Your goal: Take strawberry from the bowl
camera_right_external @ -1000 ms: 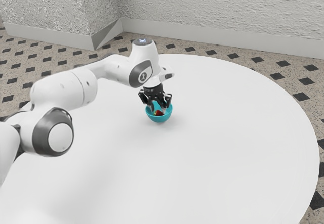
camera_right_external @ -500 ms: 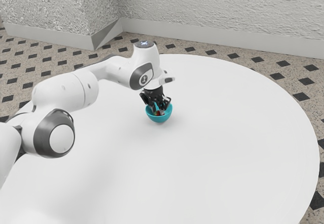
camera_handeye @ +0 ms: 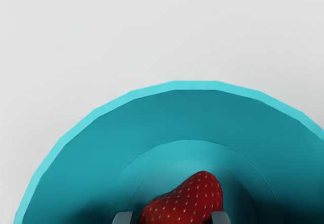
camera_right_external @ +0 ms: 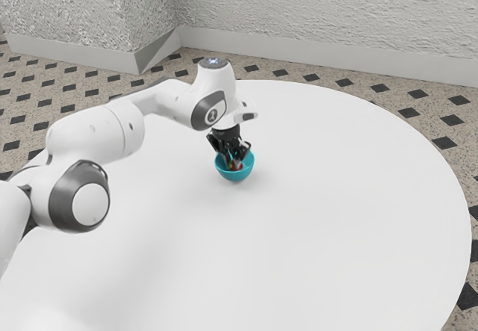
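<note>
Reaching down into a round, turquoise bowl, a black mechanical gripper hangs from a jointed white arm with grey trim. A red, seed-flecked strawberry is inside the bowl, directly beneath the gripper; whether it is grasped cannot be told. Under the bowl spreads a smooth white table with a rounded edge.
</note>
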Tool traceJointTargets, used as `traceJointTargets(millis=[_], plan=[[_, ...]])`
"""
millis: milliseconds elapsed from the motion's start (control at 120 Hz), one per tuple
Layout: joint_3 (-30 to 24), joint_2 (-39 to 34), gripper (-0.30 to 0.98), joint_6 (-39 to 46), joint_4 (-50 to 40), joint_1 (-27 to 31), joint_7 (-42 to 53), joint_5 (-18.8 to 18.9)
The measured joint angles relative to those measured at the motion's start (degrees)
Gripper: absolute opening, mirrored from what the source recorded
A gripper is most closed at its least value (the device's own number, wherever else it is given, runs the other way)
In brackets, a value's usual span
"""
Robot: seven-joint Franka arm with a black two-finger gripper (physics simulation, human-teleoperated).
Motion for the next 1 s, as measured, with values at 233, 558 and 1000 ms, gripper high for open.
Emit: traceJointTargets(millis=[233, 558, 1000], plan=[[-1.7, -3.2, 0.01, -0.8, 0.4, -1.0, 0.2, 0.2], [-5.2, -0.1, 0.01, 2.2, 4.6, -6.8, 0.2, 0.4], [-5.5, -1.0, 0.50, 7.3, 2.9, -7.8, 0.9, -0.3]])
